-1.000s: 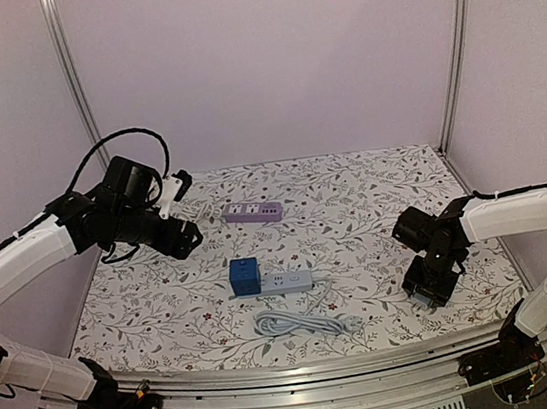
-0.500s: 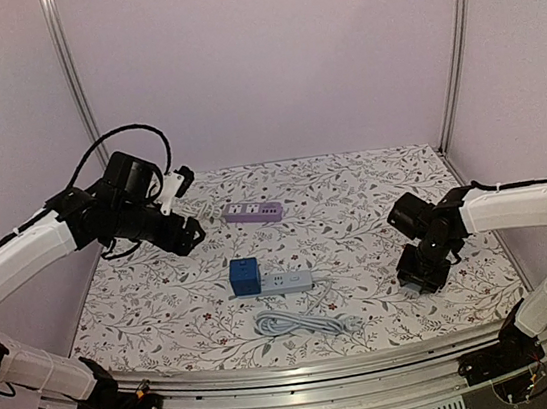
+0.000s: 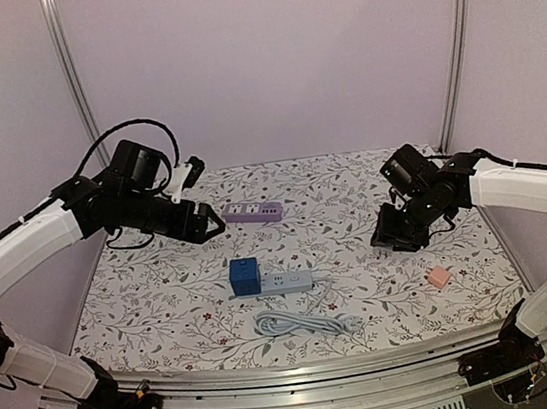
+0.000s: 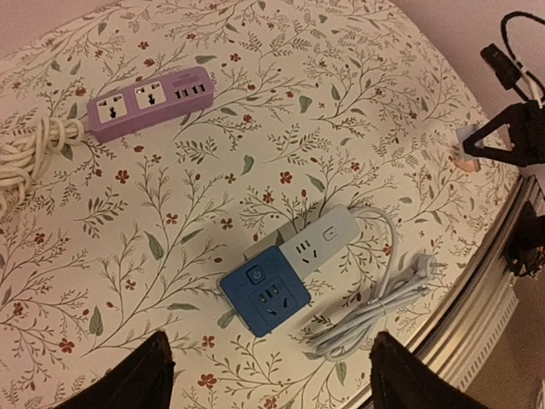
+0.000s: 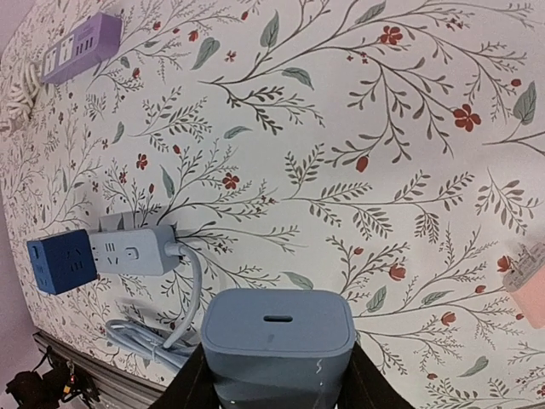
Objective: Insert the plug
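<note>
My right gripper [image 3: 399, 229] hangs above the right half of the table, shut on a grey-blue charger plug [image 5: 278, 336]. The plug's flat face with a small slot points at the wrist camera, and its prongs are hidden. A grey power strip [image 3: 290, 281] [image 5: 136, 249] lies at the table's middle with a blue cube socket [image 3: 245, 276] [image 4: 266, 291] at its left end. My left gripper [image 3: 206, 227] [image 4: 269, 358] is open and empty, high over the table to the back left of the cube.
A purple power strip [image 3: 254, 212] [image 4: 152, 102] lies at the back, its pale cord bundled at its left. The grey strip's coiled cable [image 3: 305, 323] lies near the front edge. A small pink block [image 3: 436, 277] rests at the right.
The right gripper closed on the plug, lifted it off the right side of the table and carried it back and left, uncovering the pink block. The left arm swung right toward the centre.
</note>
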